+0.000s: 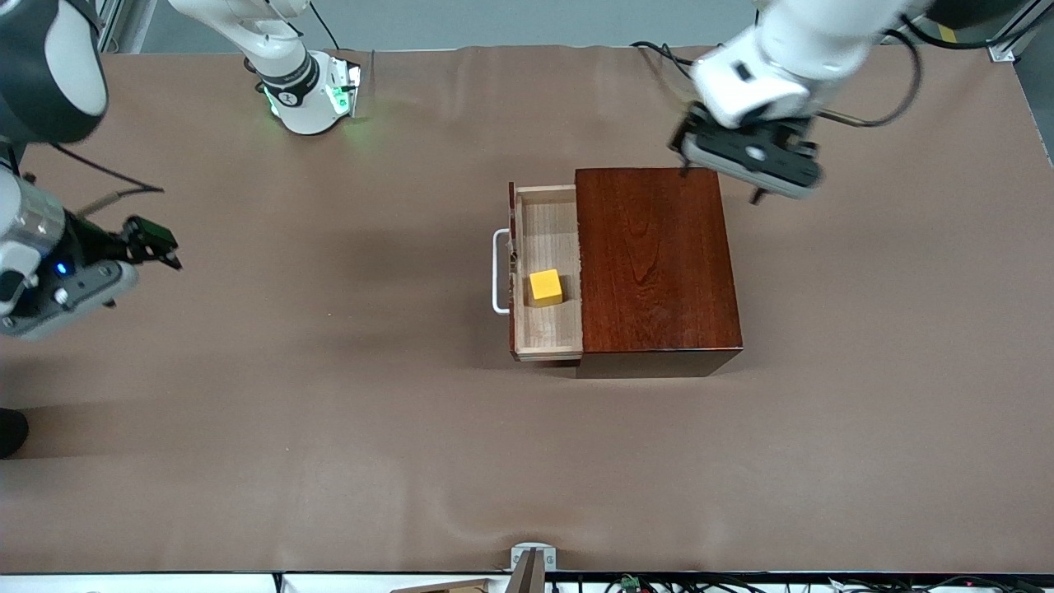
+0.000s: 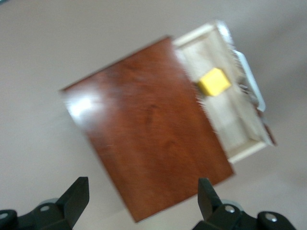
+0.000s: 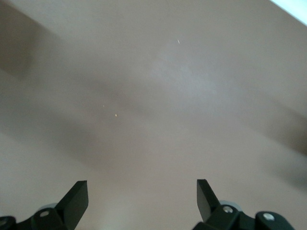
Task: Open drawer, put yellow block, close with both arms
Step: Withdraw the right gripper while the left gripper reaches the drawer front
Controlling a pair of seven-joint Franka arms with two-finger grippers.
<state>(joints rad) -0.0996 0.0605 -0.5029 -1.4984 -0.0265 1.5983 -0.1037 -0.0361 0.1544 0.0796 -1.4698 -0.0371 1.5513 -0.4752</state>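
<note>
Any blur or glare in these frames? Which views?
Front view: sharp; only the left gripper looks slightly smeared, and the box throws a soft shadow. Left wrist view: box, drawer and yellow block have smeared edges, with a white glare patch on the box top. Right wrist view: only soft, featureless table.

**A count around the box**

One wooden box (image 1: 655,268) is sitting on the table, with one drawer (image 1: 547,329) standing open at its side. One yellow block (image 1: 545,287) is lying inside that drawer. Two arms are showing, carrying one left gripper (image 1: 720,181) and one right gripper (image 1: 152,240).
</note>
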